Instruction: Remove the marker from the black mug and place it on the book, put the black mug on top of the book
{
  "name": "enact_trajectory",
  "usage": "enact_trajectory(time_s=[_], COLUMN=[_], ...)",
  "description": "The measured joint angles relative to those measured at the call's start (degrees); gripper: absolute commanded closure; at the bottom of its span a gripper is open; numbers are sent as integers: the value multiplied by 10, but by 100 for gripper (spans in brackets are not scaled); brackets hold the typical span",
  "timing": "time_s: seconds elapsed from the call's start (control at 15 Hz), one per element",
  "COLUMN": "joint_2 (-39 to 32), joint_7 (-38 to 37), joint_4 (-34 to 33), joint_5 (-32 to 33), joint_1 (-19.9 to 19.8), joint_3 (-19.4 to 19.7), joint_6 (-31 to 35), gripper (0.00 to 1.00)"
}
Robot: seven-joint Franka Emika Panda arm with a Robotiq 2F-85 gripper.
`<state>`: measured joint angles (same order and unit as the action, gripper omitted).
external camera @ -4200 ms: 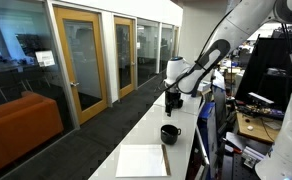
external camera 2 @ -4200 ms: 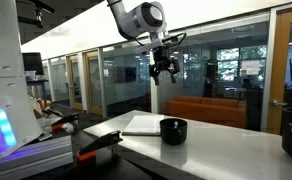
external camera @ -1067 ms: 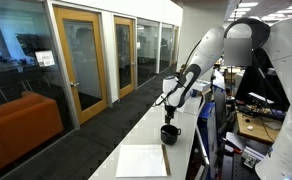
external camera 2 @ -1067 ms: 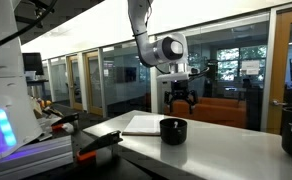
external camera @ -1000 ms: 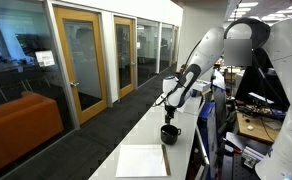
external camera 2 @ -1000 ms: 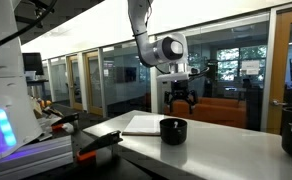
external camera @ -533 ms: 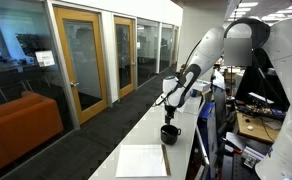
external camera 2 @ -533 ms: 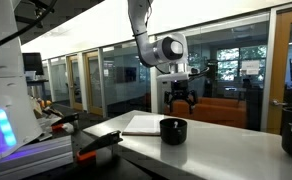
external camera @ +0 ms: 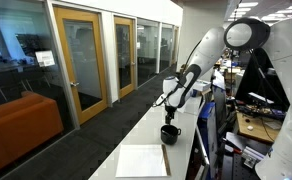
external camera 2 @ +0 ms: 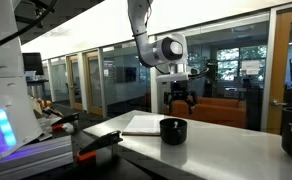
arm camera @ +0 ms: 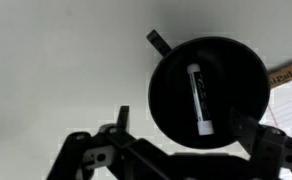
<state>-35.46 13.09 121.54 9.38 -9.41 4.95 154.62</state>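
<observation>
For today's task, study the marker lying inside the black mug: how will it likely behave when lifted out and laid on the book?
The marker looks thin, straight and rigid, so probably stiff and light. Its round barrel may roll on the flat book. Lying low inside the black mug, it may slide against the wall when pinched.

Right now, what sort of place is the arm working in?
Most likely an office-style research lab. Glass-walled rooms with wood-framed doors line the corridor, an orange sofa sits behind the glass, and a workbench cluttered with electronics stands beside the long white table.
</observation>
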Motion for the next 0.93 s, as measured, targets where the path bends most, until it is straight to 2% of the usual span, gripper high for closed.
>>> enact_trajectory(time_s=[0.93], joint_2=[-19], joint_7=[43], joint_4=[31], joint_5=[0], joint_1=[-17], joint_3=[-3], joint_6=[43], gripper=[0])
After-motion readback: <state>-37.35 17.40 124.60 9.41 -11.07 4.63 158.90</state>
